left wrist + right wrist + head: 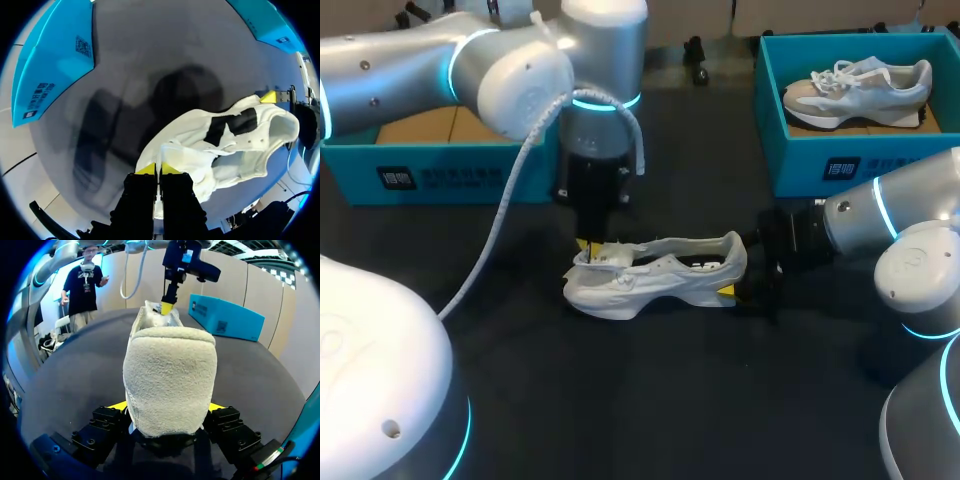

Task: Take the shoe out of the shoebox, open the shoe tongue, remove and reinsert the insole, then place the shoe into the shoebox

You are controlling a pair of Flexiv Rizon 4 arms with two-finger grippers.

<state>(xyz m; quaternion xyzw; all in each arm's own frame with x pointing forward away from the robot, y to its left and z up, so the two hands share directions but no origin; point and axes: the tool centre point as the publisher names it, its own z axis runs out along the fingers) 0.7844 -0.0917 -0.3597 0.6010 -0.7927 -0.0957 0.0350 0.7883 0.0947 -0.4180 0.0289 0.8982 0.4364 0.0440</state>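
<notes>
Head view shows the white fabric sneaker [655,275] upright on the dark table [670,400], its long axis running side to side, toe to my left, heel to my right. At the heel, the right gripper [167,407] clamps both sides. The left gripper [157,169] pinches fabric at the front end. A teal cardboard shoebox [820,165] stands behind, apart.

Dark matte table [650,400], edge curved in the wrist views. Lighting diffuse, soft-edged shadows [185,95] on the top.
</notes>
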